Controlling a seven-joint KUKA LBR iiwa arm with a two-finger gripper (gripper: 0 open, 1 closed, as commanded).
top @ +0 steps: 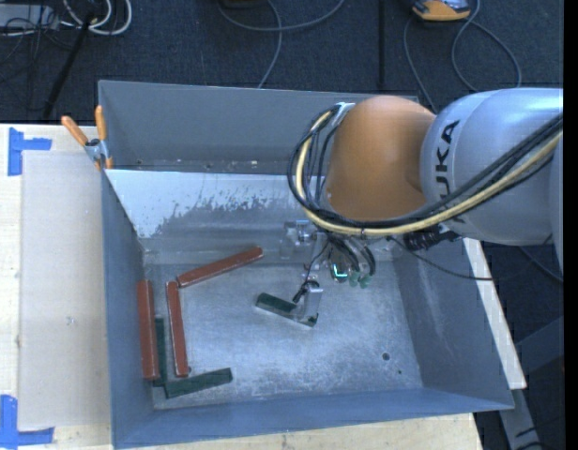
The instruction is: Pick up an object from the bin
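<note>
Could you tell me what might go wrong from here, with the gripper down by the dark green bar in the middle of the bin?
1. The gripper sits at the right end of the dark green bar, not its middle; lifted from there, the bar may tilt or slip out.
2. The bar lies flat on the bin floor, so the gripper could scrape the metal or push the bar aside instead of catching it.

end effector low over a dark green bar; brown sticks lie to its left.
</note>
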